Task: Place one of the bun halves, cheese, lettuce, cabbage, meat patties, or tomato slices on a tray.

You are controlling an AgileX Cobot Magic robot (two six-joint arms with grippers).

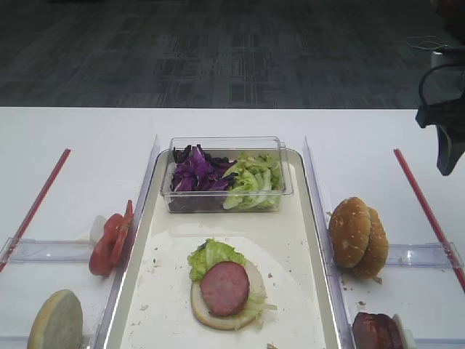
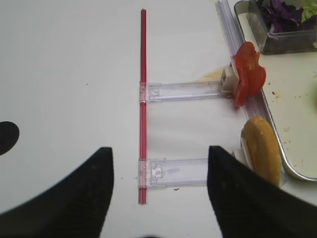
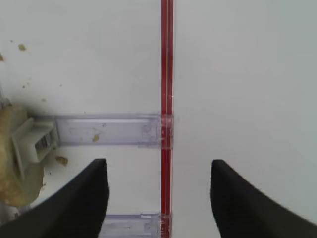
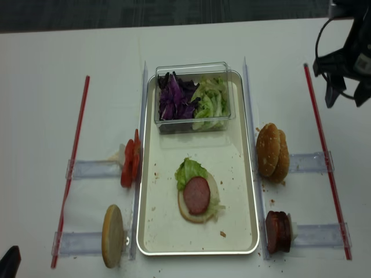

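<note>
**Burger half-built, both arms parked off the tray**

So, biggest thing first: the tray (image 4: 148,174) sits mid-table, long and cream-white w/ a silvery rim. At its far end a clear tub (image 4: 194,72) holds the cabbage (image 4: 174,95) on the left and lettuce (image 4: 210,103) on the right. Nearer the middle of the tray there's a pale bun base (image 4: 200,217) w/ a green leaf and one meat patty (image 4: 197,194) on top.

Off the tray, standing on edge in clear holders: sesame bun halves (image 4: 272,152) and spare meat patties (image 4: 278,231) on the right; tomato slices (image 4: 130,163) and a pale bun half (image 4: 112,235) on the left.

Right gripper (image 3: 158,198) hangs over the red strip (image 3: 167,74), well away from the food, jaws spread wide, nothing in them. Left gripper (image 2: 159,193) likewise wide apart and empty, near the left holders.

Risks, imo: slices stand upright and close together, so a careless pinch could grab two or tip the row. The tomato looks slippery and thin; it could slide out mid-carry. A drop off-centre would miss the stack.
</note>
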